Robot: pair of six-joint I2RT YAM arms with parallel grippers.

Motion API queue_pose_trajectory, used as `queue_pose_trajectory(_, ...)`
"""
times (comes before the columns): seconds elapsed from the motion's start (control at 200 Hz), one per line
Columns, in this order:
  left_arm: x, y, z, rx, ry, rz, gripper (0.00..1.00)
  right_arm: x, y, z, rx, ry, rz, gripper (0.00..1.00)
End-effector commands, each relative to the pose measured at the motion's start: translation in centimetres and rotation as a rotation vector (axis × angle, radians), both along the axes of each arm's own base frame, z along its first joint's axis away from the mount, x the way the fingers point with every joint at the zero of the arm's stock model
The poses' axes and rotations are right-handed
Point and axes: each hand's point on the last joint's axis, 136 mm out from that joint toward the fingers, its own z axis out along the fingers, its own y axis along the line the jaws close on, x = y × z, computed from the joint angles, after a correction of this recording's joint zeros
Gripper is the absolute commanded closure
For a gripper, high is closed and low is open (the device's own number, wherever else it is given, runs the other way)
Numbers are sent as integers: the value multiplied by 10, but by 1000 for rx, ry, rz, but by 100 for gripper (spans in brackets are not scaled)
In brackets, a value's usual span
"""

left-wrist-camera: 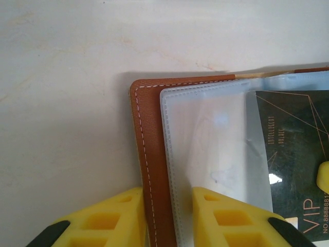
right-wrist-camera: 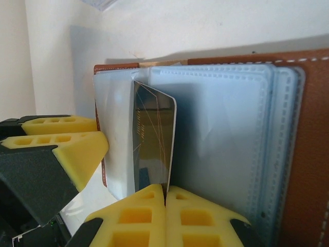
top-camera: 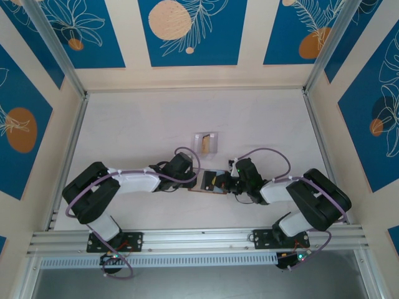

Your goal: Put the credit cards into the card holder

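The card holder [top-camera: 201,184] lies open between the arms, brown leather [left-wrist-camera: 146,134] with clear-blue pockets [right-wrist-camera: 226,134]. My left gripper [top-camera: 194,179] is closed over its left edge: one yellow finger sits against the leather cover, the other on the plastic sleeve [left-wrist-camera: 167,216]. A dark credit card [right-wrist-camera: 151,139] with gold lines lies partly inside a pocket, and my right gripper [right-wrist-camera: 165,206] is shut on its near end. In the left wrist view this card [left-wrist-camera: 293,154] shows through the sleeve.
A clear plastic box [top-camera: 206,142] with a tan card in it stands on the table just beyond the card holder. The left gripper's yellow fingers [right-wrist-camera: 72,149] sit close to the left of the held card. Aluminium rails frame the table.
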Motion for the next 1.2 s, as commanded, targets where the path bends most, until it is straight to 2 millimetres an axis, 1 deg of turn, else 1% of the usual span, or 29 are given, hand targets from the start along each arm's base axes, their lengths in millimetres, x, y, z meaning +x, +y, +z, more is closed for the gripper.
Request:
queue_pose_trajectory(0.0, -62, 56, -63, 268, 245, -37, 74, -16, -7, -23, -89, 80, 47, 100)
queue_pose_trajectory(0.485, -62, 54, -63, 266, 243, -52, 74, -1, 21, -16, -74, 65, 151, 100)
queue_pose_trajectory(0.71, -61, 53, -61, 258, 238, -50, 73, -5, 38, -23, -65, 78, 181, 100)
queue_pose_trajectory(0.87, -62, 50, -60, 242, 241, -54, 72, -7, 45, -30, -66, 96, 190, 100)
queue_pose_trajectory(0.935, -62, 49, -59, 236, 240, -54, 70, -6, 46, -30, -69, 100, 192, 95)
queue_pose_trajectory(1.035, -62, 51, -56, 236, 235, -44, 69, -6, 46, -25, -72, 93, 194, 83)
queue_pose_trajectory(1.195, -64, 57, -56, 243, 235, -23, 68, -7, 43, -11, -69, 81, 205, 75)
